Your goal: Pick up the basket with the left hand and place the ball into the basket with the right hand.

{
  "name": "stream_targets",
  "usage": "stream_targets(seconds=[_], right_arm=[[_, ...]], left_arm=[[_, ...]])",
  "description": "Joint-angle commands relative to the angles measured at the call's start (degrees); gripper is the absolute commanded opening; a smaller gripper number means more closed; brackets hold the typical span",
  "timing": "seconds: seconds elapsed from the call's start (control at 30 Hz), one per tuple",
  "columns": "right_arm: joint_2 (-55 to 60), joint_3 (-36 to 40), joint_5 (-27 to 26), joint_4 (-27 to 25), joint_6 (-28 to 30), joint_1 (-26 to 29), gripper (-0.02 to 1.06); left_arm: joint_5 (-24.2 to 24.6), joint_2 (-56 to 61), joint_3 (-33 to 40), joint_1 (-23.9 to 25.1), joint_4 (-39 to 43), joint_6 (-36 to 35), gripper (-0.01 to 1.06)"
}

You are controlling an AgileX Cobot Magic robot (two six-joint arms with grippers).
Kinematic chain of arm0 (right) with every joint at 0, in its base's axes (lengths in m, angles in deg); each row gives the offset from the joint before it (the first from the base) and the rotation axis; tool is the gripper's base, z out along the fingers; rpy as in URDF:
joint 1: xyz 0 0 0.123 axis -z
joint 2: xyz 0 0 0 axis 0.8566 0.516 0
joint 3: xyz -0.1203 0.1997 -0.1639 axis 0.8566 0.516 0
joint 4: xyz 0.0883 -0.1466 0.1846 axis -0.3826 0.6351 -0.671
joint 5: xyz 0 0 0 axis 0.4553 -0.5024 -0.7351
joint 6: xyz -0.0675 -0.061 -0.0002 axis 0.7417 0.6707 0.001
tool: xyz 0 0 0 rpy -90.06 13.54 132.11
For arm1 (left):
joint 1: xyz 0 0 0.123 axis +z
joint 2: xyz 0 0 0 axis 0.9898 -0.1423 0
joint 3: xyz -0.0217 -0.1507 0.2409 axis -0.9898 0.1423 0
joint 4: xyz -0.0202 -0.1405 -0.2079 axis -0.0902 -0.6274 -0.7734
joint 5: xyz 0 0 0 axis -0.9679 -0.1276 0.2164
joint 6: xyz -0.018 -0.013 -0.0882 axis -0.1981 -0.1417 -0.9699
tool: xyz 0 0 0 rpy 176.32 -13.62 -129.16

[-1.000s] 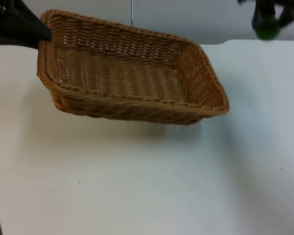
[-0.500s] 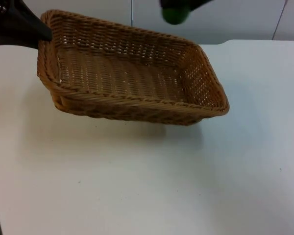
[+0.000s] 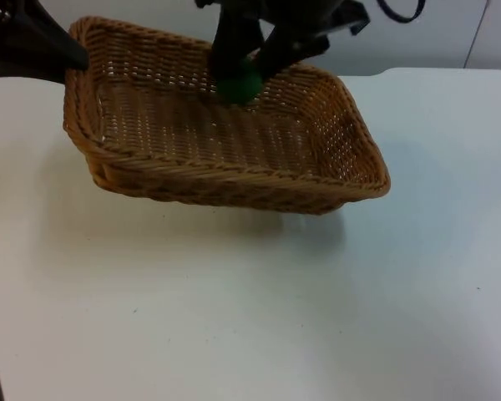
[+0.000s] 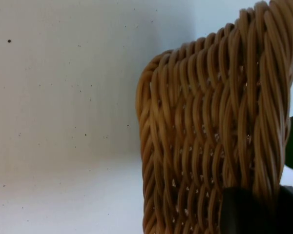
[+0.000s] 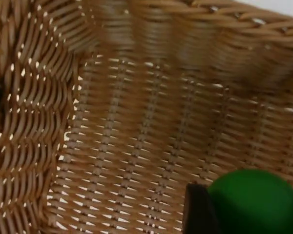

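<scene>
While left gripper lifts basket, right gripper dangles ball inside

Basket above table, left claw at rim; ball over basket in right claw.

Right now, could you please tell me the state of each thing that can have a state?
Wicker basket: lifted off the table and tilted, gripped at its rim corner.
Green ball: held above the basket's inside, not yet released.
Left tool: shut on the basket's rim.
Right tool: shut on the ball, over the basket.
</scene>
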Motion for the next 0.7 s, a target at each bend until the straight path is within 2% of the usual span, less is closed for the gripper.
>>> stream_targets(seconds=[0.0,0.37,0.47,0.5,0.53,0.63,0.67], right_arm=[[0.39,-0.55,-1.69,-0.53,0.0,-0.74,0.0],[2.15,-0.69,-4.77,-0.67,0.0,-0.86,0.01],[2.15,-0.69,-6.09,-0.78,0.0,-0.86,0.11],[2.15,-0.69,-6.09,-0.78,0.0,-0.86,0.11],[2.26,-0.69,-6.21,-0.78,0.0,-0.86,0.18],[3.04,-0.69,-6.3,-1.64,0.0,-0.86,0.3],[3.04,-0.69,-6.3,-1.64,0.0,-0.86,0.3]], left_arm=[[0.94,0.83,0.04,0.04,-2.47,0.02,0.0],[0.83,0.83,0.04,0.04,-2.48,0.02,0.0],[0.83,0.83,0.04,0.04,-2.48,0.02,0.0],[0.83,0.83,0.04,0.04,-2.48,0.02,0.0],[0.83,0.83,0.04,0.04,-2.48,0.02,0.0],[0.83,0.83,0.04,0.04,-2.48,0.02,0.0],[0.83,0.83,0.04,0.04,-2.48,0.02,0.0]])
